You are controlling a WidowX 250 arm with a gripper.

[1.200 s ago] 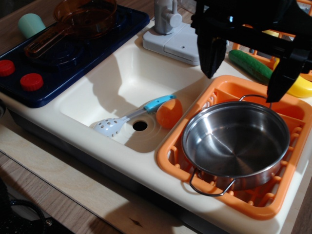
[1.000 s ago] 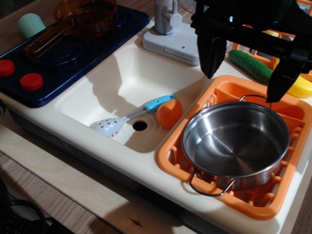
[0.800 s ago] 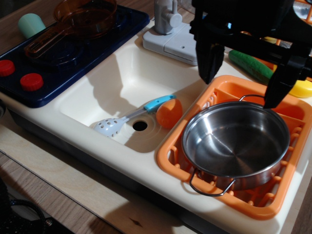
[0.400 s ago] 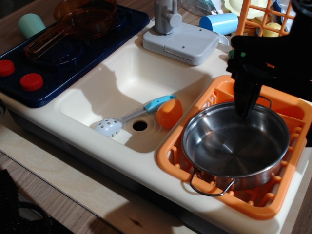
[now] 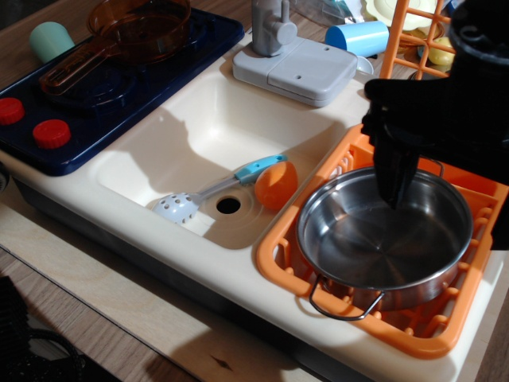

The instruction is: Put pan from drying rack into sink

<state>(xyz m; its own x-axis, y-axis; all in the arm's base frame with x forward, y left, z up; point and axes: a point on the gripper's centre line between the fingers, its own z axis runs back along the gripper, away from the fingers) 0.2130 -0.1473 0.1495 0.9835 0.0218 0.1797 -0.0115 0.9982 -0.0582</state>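
- The fingers [image 5: 395, 179] of the gripper [image 5: 395, 191] are showing up as one dark wedge pointing down over the far rim of the pan [image 5: 384, 236], so I honestly cannot tell whether they're spread or pinched, and they don't look like they're gripping anything.
- My guess is it's lining up a rim grab right now. To do that well, one finger should be going inside the wall and one outside, biting square on the rim and not on the thin wire loop.
- It'll need to be lifting straight up enough to clear the slats of the drying rack [image 5: 445, 330] before swinging left.
- The pan is sitting in the orange rack at the right of the frame, shiny steel, shallow and round, with a wire handle sticking out toward the bottom edge.
- The sink [image 5: 199, 127] is waiting in the middle, but a slotted spoon [image 5: 211, 191] and an orange toy [image 5: 276, 185] are already lying by the drain, so the landing spot looks cramped.
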